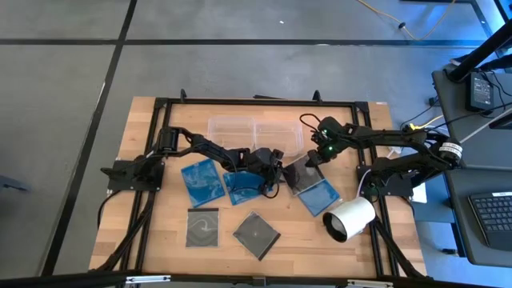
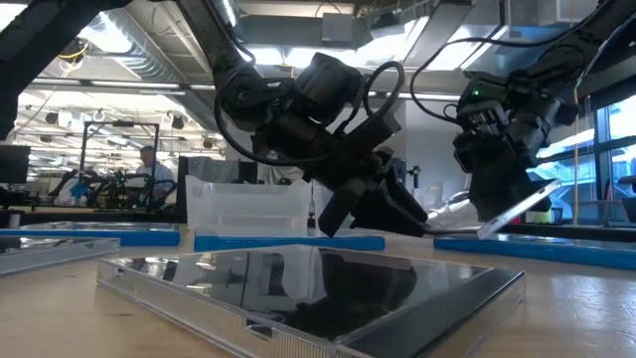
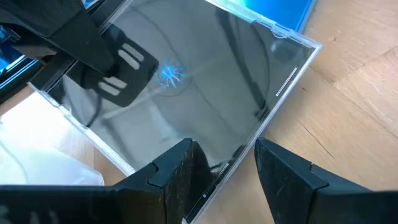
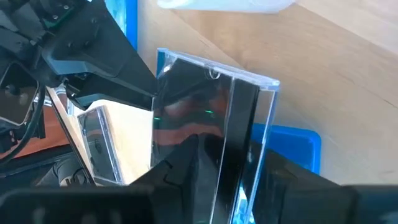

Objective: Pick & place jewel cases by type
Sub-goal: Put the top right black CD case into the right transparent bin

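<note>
Wooden tabletop (image 1: pixel 160 248), two arms meeting near its centre.

Right pincer (image 1: pixel 314 158) at centre, right of middle, part open at the far edge of a dark jewel case (image 1: pixel 301 174); the right wrist view shows its fingers (image 4: pixel 186 163) on either side of that case's edge. In the low view the case (image 2: pixel 517 211) is tilted, one edge raised off the tabletop under the pincer (image 2: pixel 494 204). It partly overlies a blue jewel case (image 1: pixel 320 197) just to its right and nearer.

Left pincer (image 1: pixel 272 170) just left of the same dark case: in the left wrist view its fingers (image 3: pixel 180 174) stand on either side of the case's edge (image 3: pixel 205 106); whether they grip it cannot be told.

Other cases flat on the tabletop: blue case (image 1: pixel 201 182) left of centre, another blue case (image 1: pixel 242 187) partly under the left arm, dark case (image 1: pixel 202 227) near left, dark case (image 1: pixel 256 234) near centre, turned cornerwise.

Two clear tubs (image 1: pixel 254 130) at the far edge, side by side. White cylinder (image 1: pixel 350 218) on its side, near right.
</note>
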### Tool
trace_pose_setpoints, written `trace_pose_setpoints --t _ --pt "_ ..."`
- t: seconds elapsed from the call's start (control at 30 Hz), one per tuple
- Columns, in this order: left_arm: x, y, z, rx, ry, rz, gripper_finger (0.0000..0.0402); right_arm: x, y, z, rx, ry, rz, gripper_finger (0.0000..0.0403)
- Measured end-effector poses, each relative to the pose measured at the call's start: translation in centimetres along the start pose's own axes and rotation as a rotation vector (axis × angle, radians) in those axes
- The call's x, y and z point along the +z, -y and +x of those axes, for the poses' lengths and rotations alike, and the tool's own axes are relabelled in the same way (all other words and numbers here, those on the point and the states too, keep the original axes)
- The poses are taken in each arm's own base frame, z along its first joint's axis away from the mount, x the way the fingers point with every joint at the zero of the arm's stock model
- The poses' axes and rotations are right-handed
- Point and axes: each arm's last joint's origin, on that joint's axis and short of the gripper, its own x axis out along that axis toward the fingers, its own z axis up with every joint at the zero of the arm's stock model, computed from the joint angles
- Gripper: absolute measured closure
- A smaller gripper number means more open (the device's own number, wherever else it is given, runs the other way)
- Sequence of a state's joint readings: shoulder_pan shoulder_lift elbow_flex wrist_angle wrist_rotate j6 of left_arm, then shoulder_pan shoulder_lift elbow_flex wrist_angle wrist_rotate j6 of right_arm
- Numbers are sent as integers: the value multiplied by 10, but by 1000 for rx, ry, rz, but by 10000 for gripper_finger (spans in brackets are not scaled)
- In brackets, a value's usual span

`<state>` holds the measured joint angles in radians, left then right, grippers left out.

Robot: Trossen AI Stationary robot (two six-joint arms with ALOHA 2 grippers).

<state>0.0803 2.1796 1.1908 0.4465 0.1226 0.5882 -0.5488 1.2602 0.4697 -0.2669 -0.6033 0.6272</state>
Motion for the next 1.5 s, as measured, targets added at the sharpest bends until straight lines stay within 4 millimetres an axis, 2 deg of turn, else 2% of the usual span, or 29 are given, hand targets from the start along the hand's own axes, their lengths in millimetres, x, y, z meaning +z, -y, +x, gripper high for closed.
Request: trace_pose_setpoints --t 0.3,0.63,0.97,1.33,1.5 --pt "0 0 0 0 0 1 231 0 0 0 -2 2 -6 298" --pt "0 0 0 -1 -1 1 231 0 0 0 -1 -2 72 299" --pt "0 0 0 -2 0 9 231 2 -3 0 64 -7 48 301" --pt "2 1 -1 32 -20 29 231 2 -5 0 85 -20 47 360" --pt "3 1 -1 34 -20 32 231 2 -5 0 86 -20 47 367"
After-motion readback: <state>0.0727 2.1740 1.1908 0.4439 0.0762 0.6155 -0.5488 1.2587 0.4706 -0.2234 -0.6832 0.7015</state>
